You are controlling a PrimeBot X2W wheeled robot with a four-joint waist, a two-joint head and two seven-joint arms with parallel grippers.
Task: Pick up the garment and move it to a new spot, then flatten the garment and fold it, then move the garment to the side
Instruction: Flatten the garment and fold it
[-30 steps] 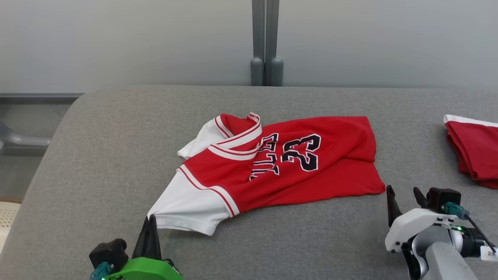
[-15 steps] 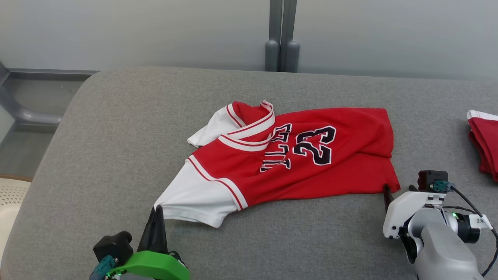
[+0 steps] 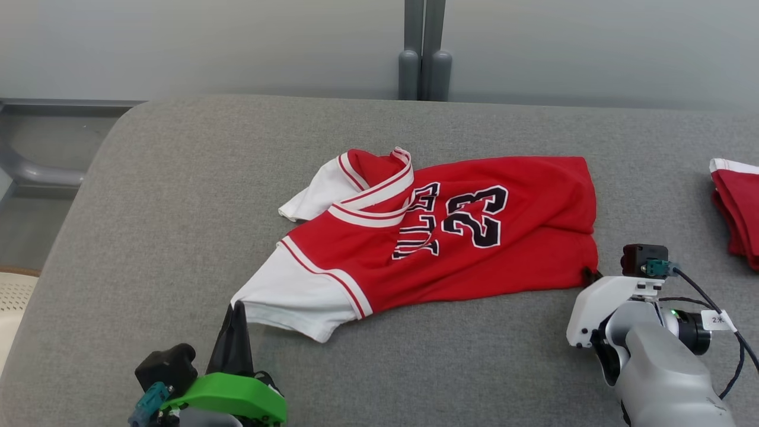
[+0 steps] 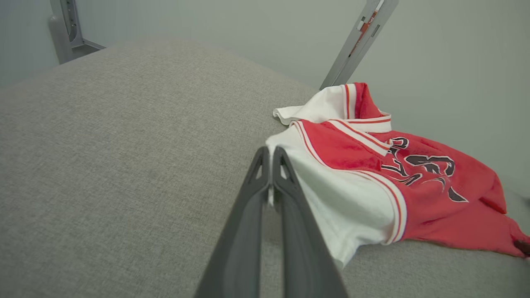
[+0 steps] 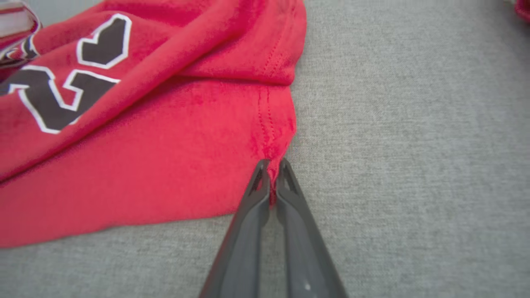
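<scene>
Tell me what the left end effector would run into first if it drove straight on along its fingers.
The jersey's white sleeve: the left end effector is shut with its tips at the sleeve's corner, apparently pinching it. Past that corner lies bare grey cushion, though depth is unclear.

A red and white fabric jersey (image 3: pixel 462 261) lies across the middle of a broad grey fabric-covered table (image 3: pixel 178 178), collar toward the left, hem toward the right. The left gripper (image 3: pixel 238 308), at the near left, pinches the corner of the nearer sleeve. The right gripper (image 3: pixel 589 275), at the near right, pinches the nearer hem corner. A folded red cloth garment (image 3: pixel 738 207) sits well apart at the table's right edge. Twin grey metal posts (image 3: pixel 423 65) stand behind the far edge.
</scene>
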